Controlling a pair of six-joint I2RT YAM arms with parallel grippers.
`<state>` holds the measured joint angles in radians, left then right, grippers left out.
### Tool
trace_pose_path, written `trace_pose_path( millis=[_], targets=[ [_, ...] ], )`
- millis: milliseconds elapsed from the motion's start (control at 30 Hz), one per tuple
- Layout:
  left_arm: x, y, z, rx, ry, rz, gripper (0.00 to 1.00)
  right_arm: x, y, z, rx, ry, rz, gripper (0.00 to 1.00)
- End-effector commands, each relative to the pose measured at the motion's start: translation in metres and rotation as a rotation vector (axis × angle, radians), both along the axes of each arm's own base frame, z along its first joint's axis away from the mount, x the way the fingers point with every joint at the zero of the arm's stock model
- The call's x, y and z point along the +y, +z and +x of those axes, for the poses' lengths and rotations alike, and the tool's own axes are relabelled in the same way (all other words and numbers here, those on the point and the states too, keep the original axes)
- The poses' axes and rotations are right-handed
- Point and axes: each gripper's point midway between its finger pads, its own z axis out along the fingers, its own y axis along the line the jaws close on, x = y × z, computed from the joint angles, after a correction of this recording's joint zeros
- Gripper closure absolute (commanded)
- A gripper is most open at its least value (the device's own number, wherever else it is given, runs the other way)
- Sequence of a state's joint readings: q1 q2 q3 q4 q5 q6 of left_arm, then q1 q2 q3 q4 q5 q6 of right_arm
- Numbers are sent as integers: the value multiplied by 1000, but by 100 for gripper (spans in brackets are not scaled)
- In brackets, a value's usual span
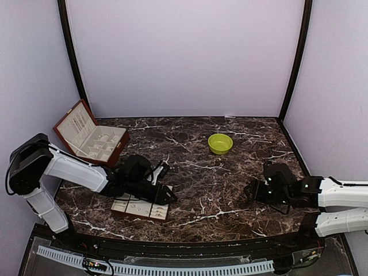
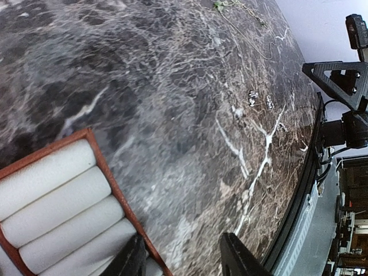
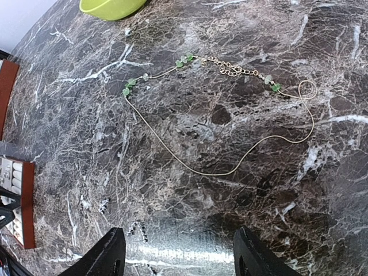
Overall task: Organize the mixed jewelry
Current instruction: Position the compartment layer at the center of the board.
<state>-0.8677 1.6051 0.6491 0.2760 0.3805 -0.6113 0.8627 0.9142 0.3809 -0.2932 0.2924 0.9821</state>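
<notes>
Nearest, the left hand (image 2: 183, 256) moves low at the corner of the ring tray (image 2: 57, 190), its fingers moderately apart with the tray's rim between them. The right hand (image 3: 181, 253) hangs over the bare surface (image 1: 201, 172), fingers wide and empty. Just beyond it lie a few small loose pieces (image 3: 103, 204), dark and pale specks on the marble. Farther out is the necklace (image 3: 229, 70), a thin gold chain with green beads, spread in an open loop. Past that stands the green bowl (image 1: 220, 144), and at the far left the open jewelry box (image 1: 92, 141).

The step in hand looks like the left hand's, at the ring tray. A chain as thin as the necklace's lies flat, so to pick it up the fingers should come straight down until the tips meet the surface. They should close across the clasp or a beaded stretch, where there is bulk to pinch. Lift slowly, since the loop will trail and could drag the specks along.
</notes>
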Motion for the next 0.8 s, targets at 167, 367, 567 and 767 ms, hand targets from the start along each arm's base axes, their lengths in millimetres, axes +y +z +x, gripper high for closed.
trace_pose_path(
  millis=[167, 367, 567, 767],
  targets=[
    [-66, 6, -5, -13, -74, -66, 54, -5, 7, 5, -29, -32, 2, 34],
    [-101, 10, -12, -20, -112, -119, 54, -6, 10, 6, -35, -35, 0, 34],
    [-118, 17, -15, -40, -141, -155, 54, -7, 11, 5, -35, -36, -2, 34],
    [-116, 45, -9, -132, -151, -149, 52, -7, 14, 5, -41, -37, 2, 34]
  ],
)
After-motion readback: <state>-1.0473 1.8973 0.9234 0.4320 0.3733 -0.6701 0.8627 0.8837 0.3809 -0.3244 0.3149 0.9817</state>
